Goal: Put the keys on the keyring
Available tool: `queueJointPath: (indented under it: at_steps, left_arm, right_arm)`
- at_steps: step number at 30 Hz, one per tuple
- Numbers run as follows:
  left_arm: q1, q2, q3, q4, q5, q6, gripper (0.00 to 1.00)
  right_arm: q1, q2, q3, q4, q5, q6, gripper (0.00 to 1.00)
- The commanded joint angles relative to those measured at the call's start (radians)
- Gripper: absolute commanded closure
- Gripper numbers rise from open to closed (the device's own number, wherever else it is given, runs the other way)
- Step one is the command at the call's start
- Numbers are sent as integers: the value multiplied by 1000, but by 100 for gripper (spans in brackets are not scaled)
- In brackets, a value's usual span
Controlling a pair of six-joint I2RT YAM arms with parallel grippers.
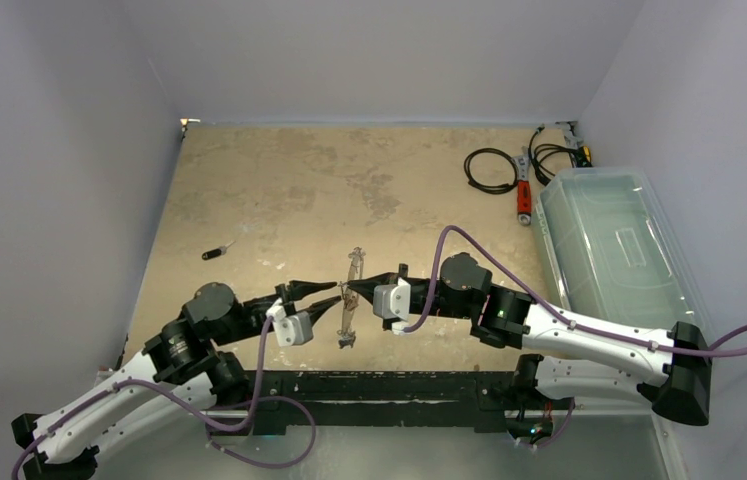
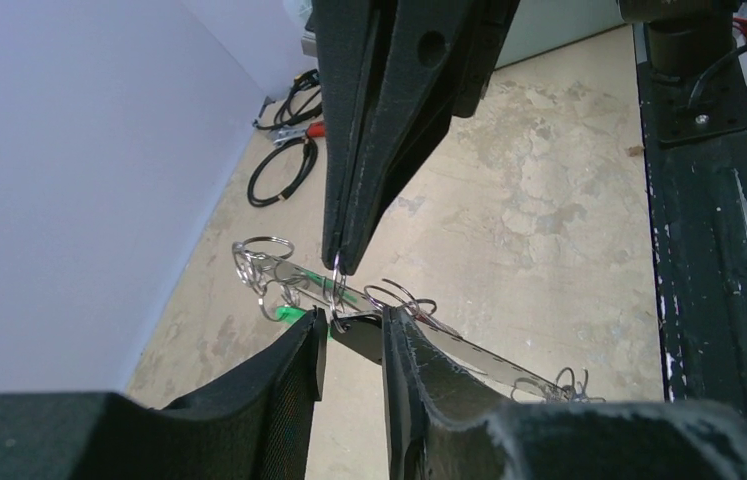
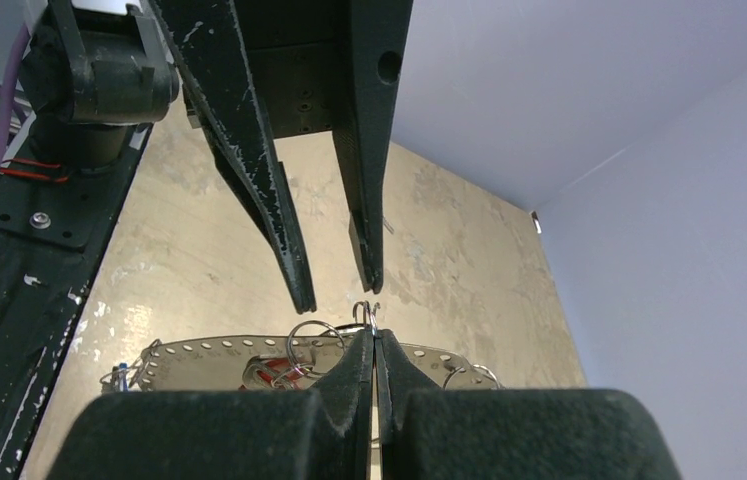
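Near the small ring the right claw (image 3: 374, 338) pinches, the keyring's (image 3: 211, 351) flat crescent is perforated.

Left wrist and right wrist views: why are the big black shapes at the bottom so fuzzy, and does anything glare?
Left wrist view: the left end effector is too near to focus, so its edges go soft, while the keyring glints bright. Right wrist view: the right end effector, pinching a split ring, blurs likewise; no harsh glare.
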Motion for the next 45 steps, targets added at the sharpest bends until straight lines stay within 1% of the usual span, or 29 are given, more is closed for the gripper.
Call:
queueJointPath:
  at_steps: [1,12,29,32,42,43,45]
  left_arm:
    - [18,8,-8,82,14,-46,73]
    - [40,45,-3,102,22,-59,79]
    - [58,81,-2,114,97,-62,80]
    - [60,82,-1,115,104,-61,83]
    - [71,74,-2,123,110,-65,85]
    - [71,75,-1,122,111,-65,86]
    - [72,74,0,122,112,-64,91]
  right_arm:
    - [-1,-32,6,85,-4,9,100]
    - [-1,-49,0,93,-48,20,100]
    - [-1,-29,4,99,-81,27,100]
    - [-1,-24,6,98,-82,27,100]
    - [-1,-12,9,92,-84,26,100]
    - [-1,-11,10,91,-84,27,100]
    - [-1,-11,11,91,-85,27,100]
